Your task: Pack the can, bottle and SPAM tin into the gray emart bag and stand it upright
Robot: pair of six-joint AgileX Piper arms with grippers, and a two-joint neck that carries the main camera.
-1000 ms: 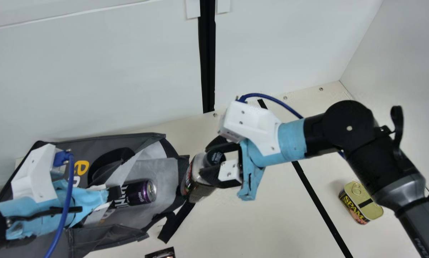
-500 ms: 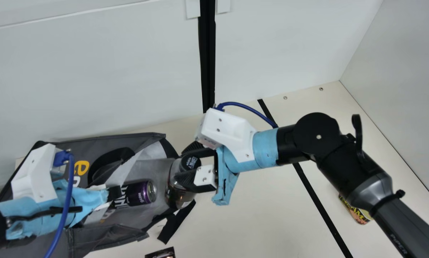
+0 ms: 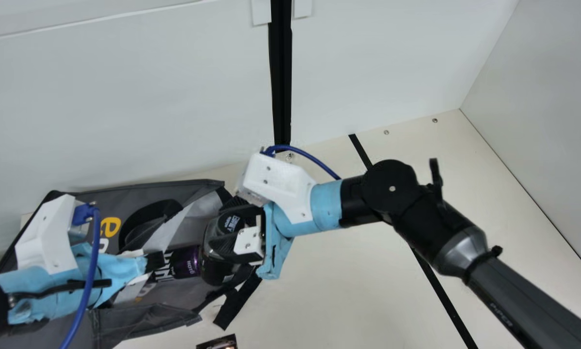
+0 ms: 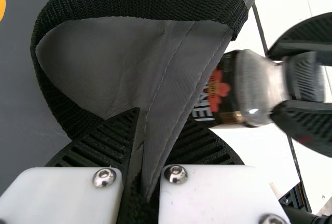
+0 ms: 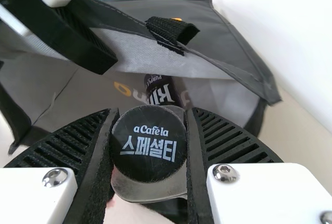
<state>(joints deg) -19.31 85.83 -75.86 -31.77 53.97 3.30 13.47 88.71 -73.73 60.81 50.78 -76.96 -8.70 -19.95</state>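
Bottle (image 4: 241, 86) clamped in your right gripper (image 5: 151, 114), you should ease it into the bag (image 3: 101, 201), skirting the can (image 3: 186, 261) (left gripper (image 4: 161, 120) pinches the bag's edge).

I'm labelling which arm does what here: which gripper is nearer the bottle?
Right. The right gripper holds the bottle near its cap; the left gripper pinches the bag's edge, beyond the purple can from the bottle.

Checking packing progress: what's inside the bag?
The can, plus the base end of the bottle, held by the right gripper. Deeper in, the bag's upper side and left gripper cover whatever is there.
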